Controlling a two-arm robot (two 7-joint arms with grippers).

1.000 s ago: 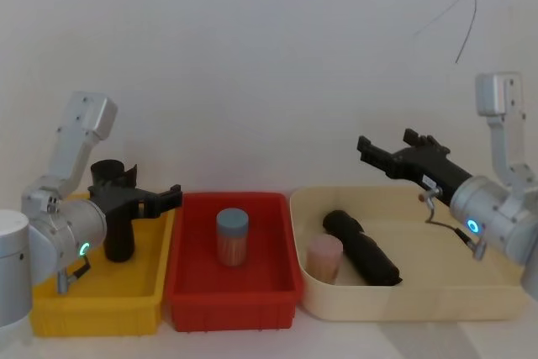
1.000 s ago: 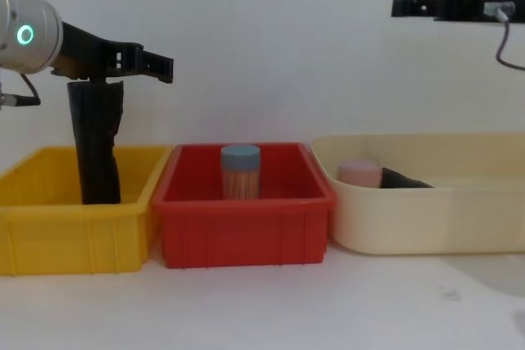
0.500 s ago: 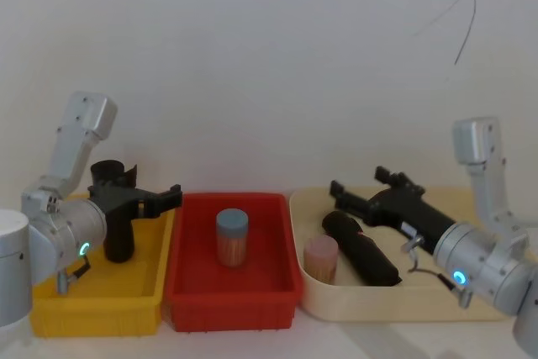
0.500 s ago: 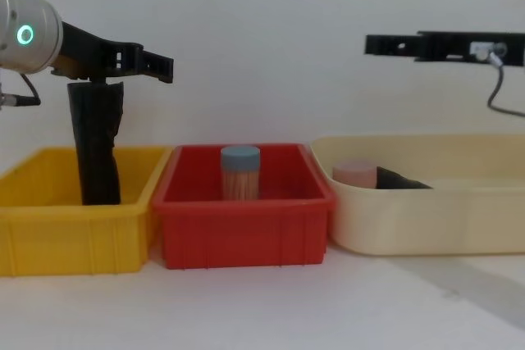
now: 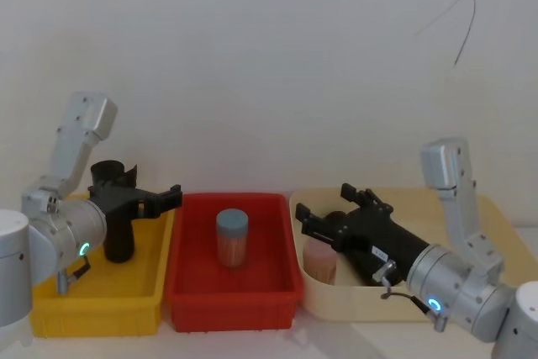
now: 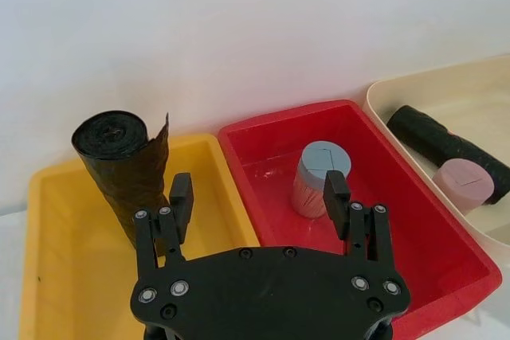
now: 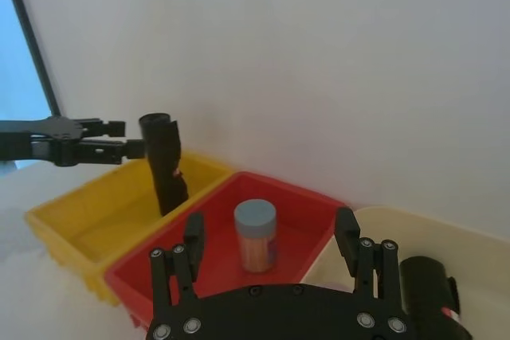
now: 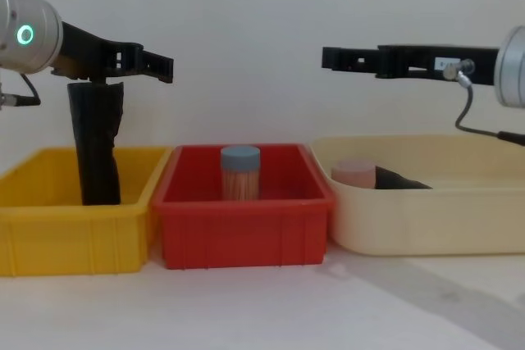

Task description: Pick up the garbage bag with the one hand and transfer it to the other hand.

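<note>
- White wall (image 5: 252, 56) behind, pale worktop (image 8: 246, 309) below, with three bins in a row on it: yellow bin (image 8: 66, 235), red bin (image 8: 246, 235), cream bin (image 8: 426, 219).
- Right gripper (image 5: 322, 209), blue-lit, reaches low over the cream bin's left end. Its jaws are spread wide and hold nothing.
- It was high over the bin's right side a second ago. It has since swung down and towards the red bin, and now covers most of the bag in the head view.
- Left gripper (image 5: 171, 197), green-lit, hangs over the yellow bin's inner edge just as before. Its jaws are wide apart and empty.
- A ragged-topped black roll (image 6: 123, 165) stands in the yellow bin beside the left gripper, outside its jaws.
- Bag (image 6: 446, 149) lies on its side in the cream bin, angled across the floor, untouched and unmoved.
- It looks light and firm as a roll, but the plastic is likely slick and the outer wrap may give.
- A grip across the middle, square to its length, should keep it from tipping and leave an end free for the handover.
- Pink cup (image 5: 319, 260) sits right beside the bag and could be knocked.
- Jar (image 5: 232, 237) stands alone in the red bin.
</note>
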